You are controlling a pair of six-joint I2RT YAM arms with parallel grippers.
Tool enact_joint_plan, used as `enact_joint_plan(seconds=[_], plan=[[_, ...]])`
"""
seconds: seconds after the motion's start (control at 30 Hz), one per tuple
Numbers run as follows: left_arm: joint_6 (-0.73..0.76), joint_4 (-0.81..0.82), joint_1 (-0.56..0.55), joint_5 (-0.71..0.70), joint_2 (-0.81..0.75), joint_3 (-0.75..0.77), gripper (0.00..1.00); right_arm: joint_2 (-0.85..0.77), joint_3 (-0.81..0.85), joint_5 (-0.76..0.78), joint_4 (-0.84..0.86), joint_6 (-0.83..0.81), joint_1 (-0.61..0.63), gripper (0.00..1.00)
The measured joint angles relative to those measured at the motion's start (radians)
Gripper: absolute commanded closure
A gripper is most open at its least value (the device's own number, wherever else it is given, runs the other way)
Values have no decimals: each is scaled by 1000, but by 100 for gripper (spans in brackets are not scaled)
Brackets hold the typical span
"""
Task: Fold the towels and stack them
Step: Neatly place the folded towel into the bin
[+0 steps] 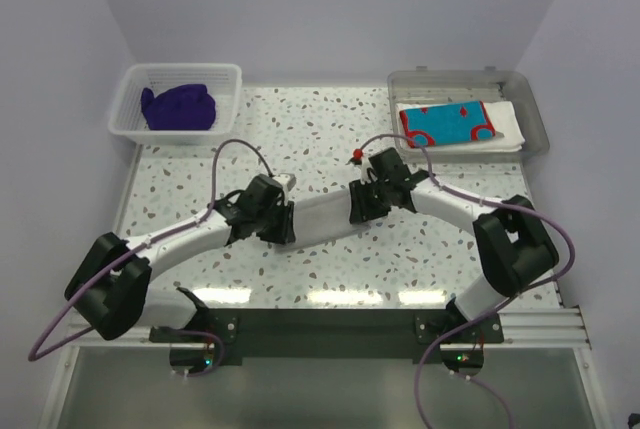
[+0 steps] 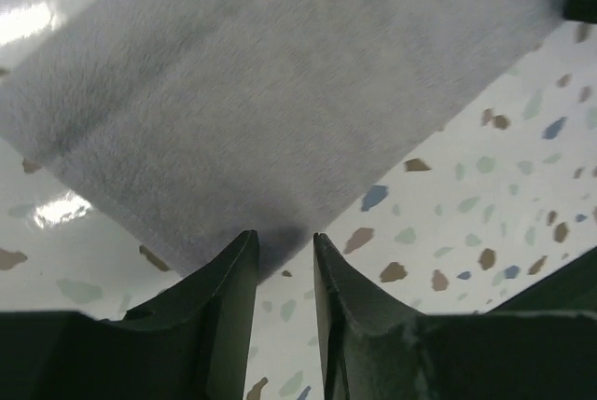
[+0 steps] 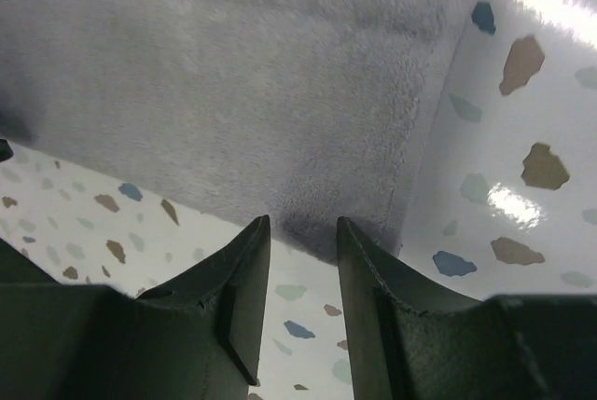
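Note:
A folded grey towel (image 1: 322, 217) lies flat mid-table between my two grippers. It fills the left wrist view (image 2: 280, 92) and the right wrist view (image 3: 233, 92). My left gripper (image 1: 283, 221) is open, its fingertips (image 2: 244, 243) at the towel's left corner, nothing between them. My right gripper (image 1: 358, 205) is open, its fingertips (image 3: 350, 232) at the towel's right end by a corner. A dark purple towel (image 1: 180, 107) lies crumpled in the basket. A turquoise-and-red towel (image 1: 448, 122) lies folded on a white towel (image 1: 507, 131) in the tray. The mint green towel does not show.
The white slatted basket (image 1: 130, 99) stands at the back left. The clear grey tray (image 1: 532, 109) stands at the back right. Purple cables loop from both arms above the table. Walls close off the back and both sides.

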Motion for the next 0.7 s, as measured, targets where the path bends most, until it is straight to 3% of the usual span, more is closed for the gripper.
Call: enact_joint_plan(seconds=[0.27, 0.4, 0.53, 0.63, 0.7], plan=[[-101, 58, 17, -78, -7, -156, 81, 16, -140, 23, 130, 128, 0, 61], [-119, 94, 110, -74, -8, -167, 79, -6, -175, 19, 184, 180, 0, 55], [-97, 91, 174, -88, 6, -139, 57, -33, -172, 2, 179, 195, 16, 45], [-46, 41, 183, -141, 12, -98, 41, -95, -146, 45, 103, 176, 10, 24], [-6, 0, 187, -174, 10, -74, 24, -132, -111, 98, 40, 154, 1, 18]])
